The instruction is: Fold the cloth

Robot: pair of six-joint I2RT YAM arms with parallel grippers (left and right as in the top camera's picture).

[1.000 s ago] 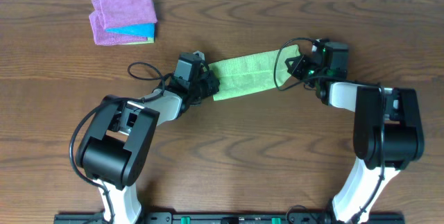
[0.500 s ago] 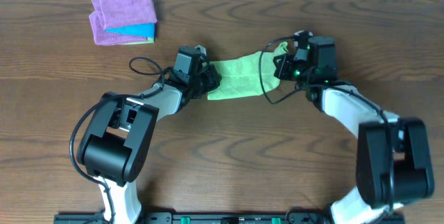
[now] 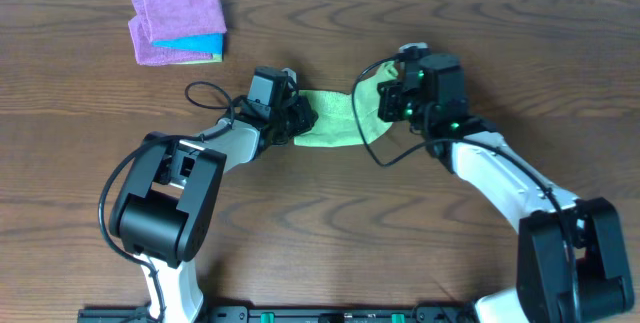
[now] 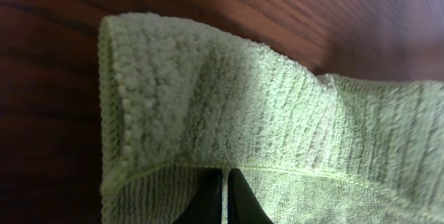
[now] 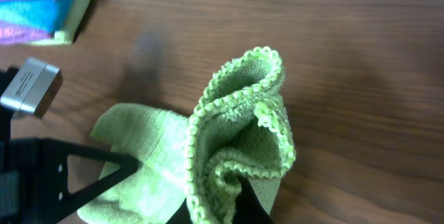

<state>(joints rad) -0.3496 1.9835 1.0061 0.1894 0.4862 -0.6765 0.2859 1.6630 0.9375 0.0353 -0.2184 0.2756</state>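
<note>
A: Jaws first, left side?
B: Left jaws pressed together, pinching the left edge of the cloth [image 3: 335,121]. In the wrist view the tips meet right on the hem.
A: Right jaws?
B: Clamped too, pinching the cloth's right end. That end is bunched up, raised off the table [image 3: 330,228] and curled back toward the middle.
A: Cloth location?
B: Mid-table, a green strip between the two arms. The left end is low over the wood, can't tell if it touches.
A: Other stuff?
B: Purple cloth [image 3: 180,13] stacked over a blue cloth [image 3: 203,43], far left corner, well apart.
</note>
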